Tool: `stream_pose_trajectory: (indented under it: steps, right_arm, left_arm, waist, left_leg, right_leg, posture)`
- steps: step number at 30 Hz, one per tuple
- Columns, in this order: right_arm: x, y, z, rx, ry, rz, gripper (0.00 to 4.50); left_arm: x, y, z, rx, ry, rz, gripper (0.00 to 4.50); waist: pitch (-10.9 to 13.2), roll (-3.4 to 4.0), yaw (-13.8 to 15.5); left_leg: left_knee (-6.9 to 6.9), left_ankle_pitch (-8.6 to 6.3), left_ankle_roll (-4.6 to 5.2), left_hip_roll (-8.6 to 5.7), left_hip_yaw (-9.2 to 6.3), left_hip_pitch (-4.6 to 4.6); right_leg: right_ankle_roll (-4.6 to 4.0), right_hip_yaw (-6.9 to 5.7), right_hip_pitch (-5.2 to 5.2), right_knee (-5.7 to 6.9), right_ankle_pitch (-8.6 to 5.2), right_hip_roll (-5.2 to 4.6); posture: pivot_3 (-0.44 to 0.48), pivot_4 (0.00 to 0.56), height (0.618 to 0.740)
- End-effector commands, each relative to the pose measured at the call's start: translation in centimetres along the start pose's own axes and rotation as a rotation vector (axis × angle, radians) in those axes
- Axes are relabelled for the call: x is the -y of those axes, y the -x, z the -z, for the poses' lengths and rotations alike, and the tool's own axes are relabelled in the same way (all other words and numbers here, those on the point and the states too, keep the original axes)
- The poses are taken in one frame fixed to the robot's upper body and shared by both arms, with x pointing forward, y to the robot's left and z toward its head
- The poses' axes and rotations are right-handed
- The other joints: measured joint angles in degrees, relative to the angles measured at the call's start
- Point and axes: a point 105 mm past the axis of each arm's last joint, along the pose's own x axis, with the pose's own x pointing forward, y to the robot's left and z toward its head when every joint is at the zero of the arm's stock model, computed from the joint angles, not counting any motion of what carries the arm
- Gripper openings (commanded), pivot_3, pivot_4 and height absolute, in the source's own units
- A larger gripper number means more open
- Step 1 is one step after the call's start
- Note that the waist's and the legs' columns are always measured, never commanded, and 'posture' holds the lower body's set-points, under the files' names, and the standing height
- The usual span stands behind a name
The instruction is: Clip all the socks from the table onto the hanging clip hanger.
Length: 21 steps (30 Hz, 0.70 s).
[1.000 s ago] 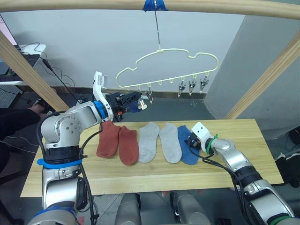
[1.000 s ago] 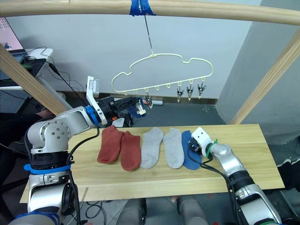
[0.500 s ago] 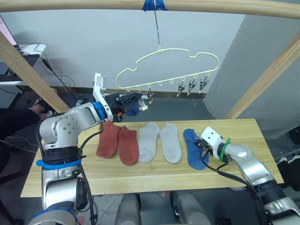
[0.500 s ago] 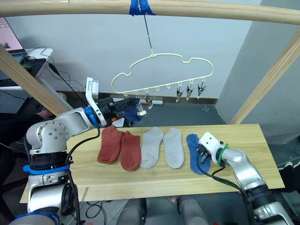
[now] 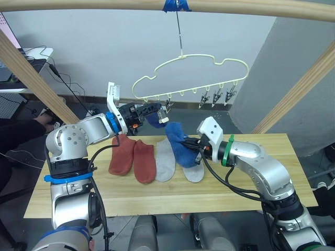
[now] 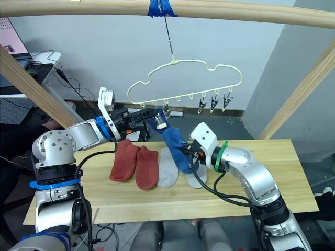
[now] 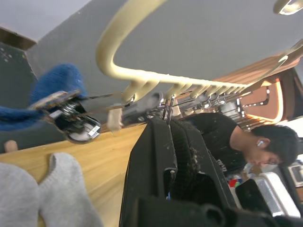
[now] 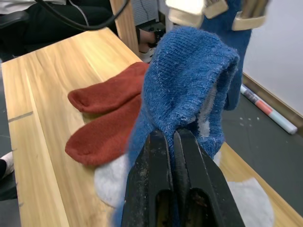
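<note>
Lifted from the desk's [image 5: 157,196] right end since earlier, blue sock [image 5: 180,144] hangs pinched in right claw [image 5: 194,148], nearing clip hanger [image 5: 191,76]; left claw [image 5: 156,109], closed, steadies a clip [image 5: 166,108].

A thick wooden frame pole [image 5: 78,4] runs across the top with blue tape [image 5: 174,5] wrapped on it, 2 slanted wooden struts [image 5: 31,76] brace the sides, and a person in black [image 7: 236,137] sits behind.
</note>
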Motion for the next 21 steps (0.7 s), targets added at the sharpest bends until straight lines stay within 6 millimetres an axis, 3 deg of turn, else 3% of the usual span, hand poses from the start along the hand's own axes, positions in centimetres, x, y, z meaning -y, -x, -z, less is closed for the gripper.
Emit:
stream_pose_trajectory:
  steps: [1,21]
  right_arm:
    - [-0.3,-0.3,-1.0,0.029,0.023,-0.011,0.01]
    - [0.1,-1.5,-3.2,0.097,-0.022,-0.007,0.01]
  left_arm:
    - [0.4,0.4,-0.1,0.006,0.008,0.013,0.00]
    - [0.9,0.6,0.4,0.011,-0.034,0.030,0.00]
  waist:
    - [0.00,0.00,-0.02]
    - [0.00,0.00,-0.07]
  left_leg:
    - [-0.01,0.00,0.00,0.01,-0.01,0.00]
    - [0.00,0.00,0.00,0.01,-0.03,0.00]
  right_leg:
    - [-0.01,-0.02,0.00,0.00,0.00,0.00]
    - [-0.04,-0.04,-0.01,0.02,0.02,0.00]
  posture:
    - [-0.041,0.197,0.740]
    - [-0.041,0.195,0.740]
